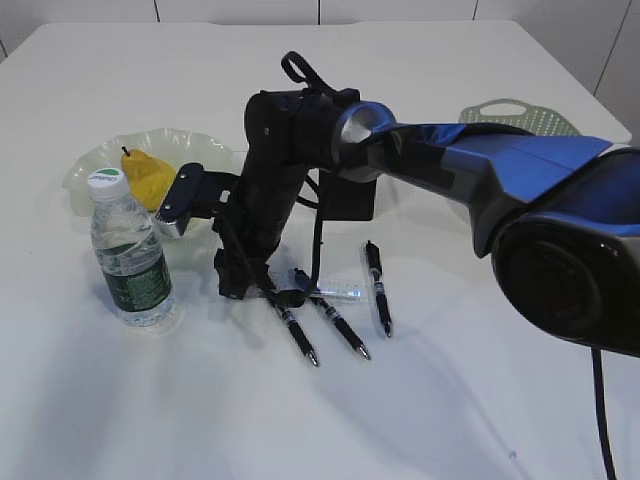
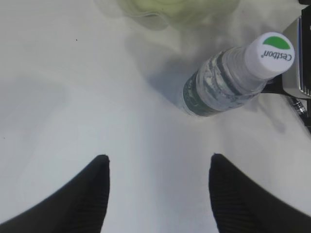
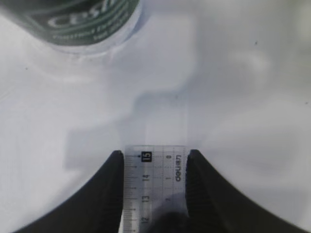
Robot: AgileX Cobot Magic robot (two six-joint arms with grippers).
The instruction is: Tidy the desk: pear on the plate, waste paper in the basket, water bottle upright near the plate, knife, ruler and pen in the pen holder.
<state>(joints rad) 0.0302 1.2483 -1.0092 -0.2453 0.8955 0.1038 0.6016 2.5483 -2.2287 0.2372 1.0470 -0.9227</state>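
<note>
Your right gripper (image 3: pixel 154 194) is closed down on the clear ruler (image 3: pixel 154 187), whose end with the 15 mark sticks out between the 2 fingers at the bottom centre of the right wrist view. In the exterior view that gripper (image 1: pixel 232 285) sits low at centre left, with the blue arm (image 1: pixel 520 180) crossing in from the right edge.

Your left gripper (image 2: pixel 158 194) stands wide apart at the bottom of the left wrist view, with nothing but bare table (image 2: pixel 73 97) between its fingers.

The water bottle (image 1: pixel 130 250) stands upright at the left of the exterior view, just below the plate (image 1: pixel 85 165). The pear (image 1: pixel 148 178) lies on that plate in the upper left. 3 pens lie on the table below centre: one (image 1: pixel 295 335), a second (image 1: pixel 338 325) and a third (image 1: pixel 378 288). The basket (image 1: pixel 530 115) shows at the upper right, partly behind the arm.
</note>
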